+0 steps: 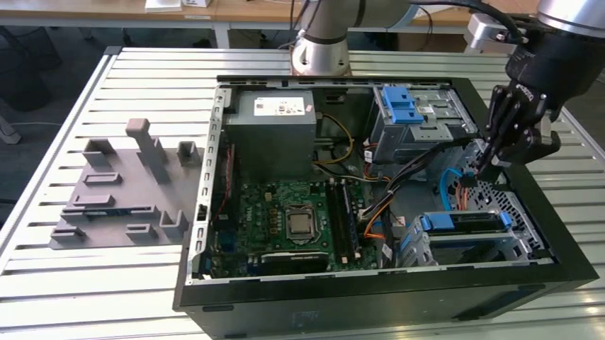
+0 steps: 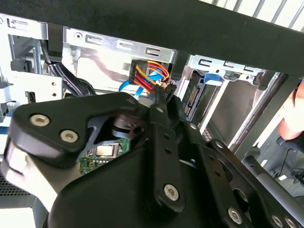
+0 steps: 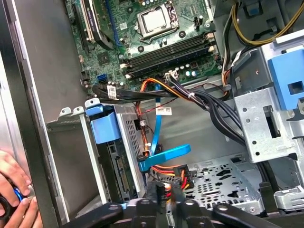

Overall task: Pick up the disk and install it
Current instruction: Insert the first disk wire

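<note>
My gripper (image 1: 494,164) hangs over the open computer case (image 1: 378,297) near its wall on the exterior view's right, its fingers drawn together on a cable connector (image 3: 164,190) with orange, red and yellow wires. The disk (image 1: 460,222) sits in the drive cage below it, blue rail showing. In the first wrist view, a person's hand (image 3: 14,190) rests outside the case wall.

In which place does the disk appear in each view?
Exterior view: disk at the exterior view's right, below the orange wires.
Second wrist view: disk next to the wires.
First wrist view: disk beside the wires, under a blue rail.
Shared landmark: the orange wires.
</note>
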